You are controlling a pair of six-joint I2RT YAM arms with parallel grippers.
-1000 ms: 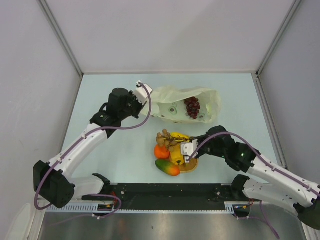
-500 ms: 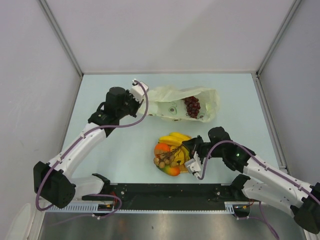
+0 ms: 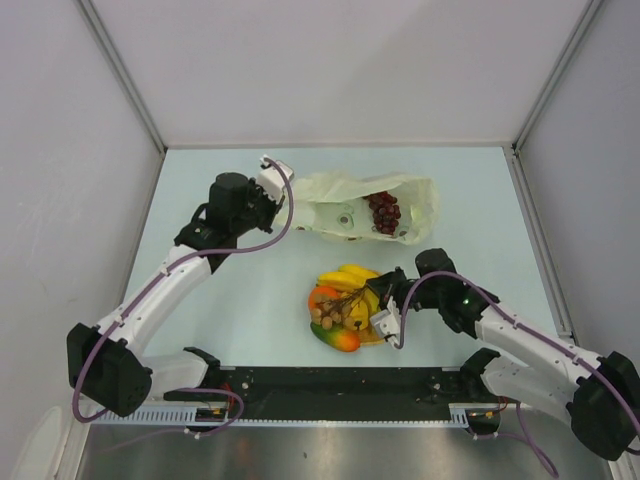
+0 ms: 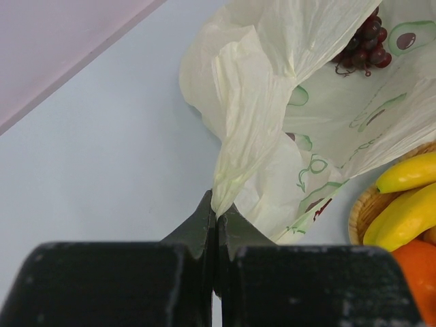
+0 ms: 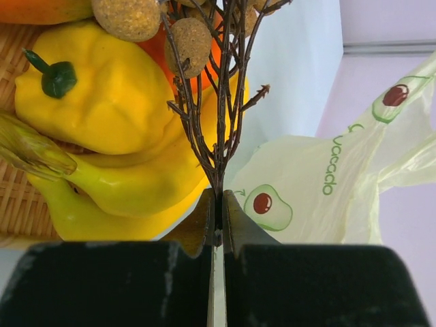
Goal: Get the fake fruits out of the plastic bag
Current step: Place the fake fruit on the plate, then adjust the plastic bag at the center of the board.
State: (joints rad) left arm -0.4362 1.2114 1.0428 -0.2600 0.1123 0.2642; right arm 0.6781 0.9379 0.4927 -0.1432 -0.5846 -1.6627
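The pale yellow-green plastic bag (image 3: 405, 200) (image 4: 272, 109) lies at the far middle of the table with dark purple grapes (image 3: 384, 212) (image 4: 364, 42) inside it. My left gripper (image 3: 283, 192) (image 4: 216, 211) is shut on a twisted edge of the bag at its left end. On the woven mat (image 3: 380, 337) lie bananas (image 3: 350, 277) (image 5: 116, 184), an orange (image 3: 322, 297), a yellow pepper (image 5: 95, 95) and a red-green mango (image 3: 338, 338). My right gripper (image 3: 373, 303) (image 5: 219, 204) is shut on the dark stem of the brown nut-like cluster (image 3: 328, 319) (image 5: 129, 17), which hangs over the pile.
Grey walls with metal posts close the table on three sides. The black rail with the arm bases (image 3: 330, 385) runs along the near edge. The fruit pile sits just in front of the bag, between both arms.
My right gripper turned and lowered the nut-like cluster over the fruit pile. The left gripper, still pinching the bag, shifted slightly away and left.
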